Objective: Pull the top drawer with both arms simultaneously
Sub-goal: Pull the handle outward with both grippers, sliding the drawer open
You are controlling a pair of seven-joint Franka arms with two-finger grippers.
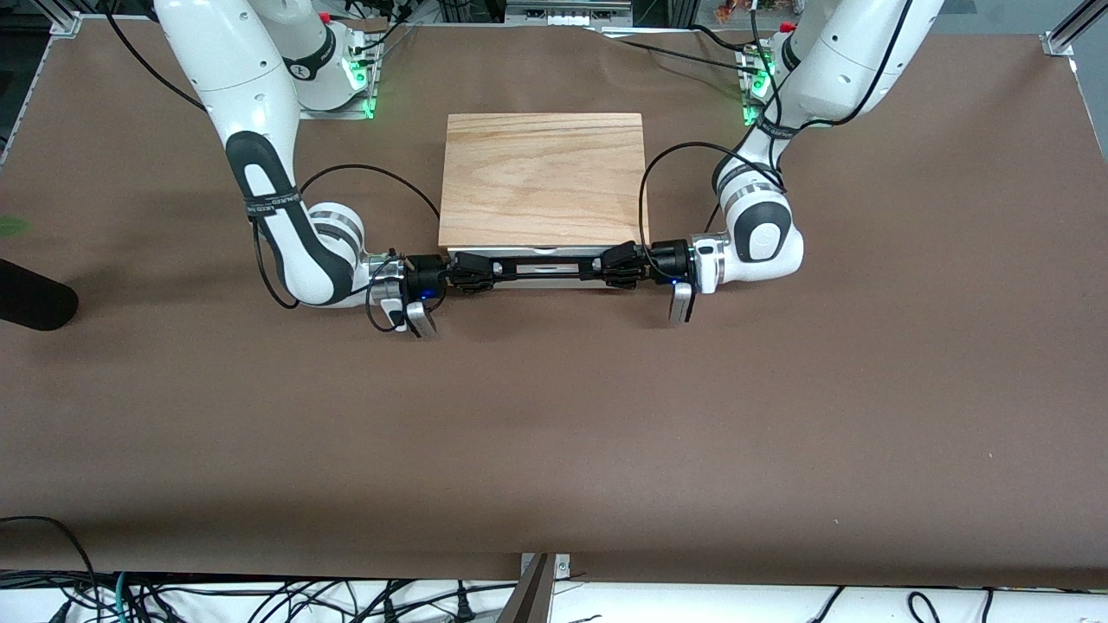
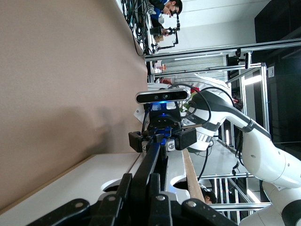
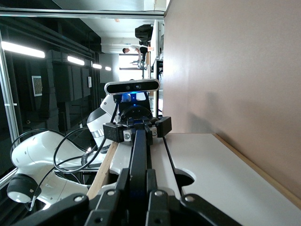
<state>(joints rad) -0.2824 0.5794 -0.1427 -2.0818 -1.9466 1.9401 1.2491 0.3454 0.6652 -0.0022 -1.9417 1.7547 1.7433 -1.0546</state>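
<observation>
Here, the left gripper [image 1: 625, 265] and right gripper [image 1: 472, 270] are clamping their fingers on the black handle [image 1: 547, 263] of the top drawer [image 1: 545, 253], mid-counter [image 1: 554, 415], barely open; the stiff drawer is likely sliding evenly if gripped near both handle ends.

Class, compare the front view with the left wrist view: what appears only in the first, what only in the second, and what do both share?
Only the front view shows the wood-grain top slab whole and both green-lit bases. Only the left wrist view shows people standing in the room and the cutouts in the white front panel. Both show the left gripper and the right gripper shut on the top drawer's black handle.
</observation>
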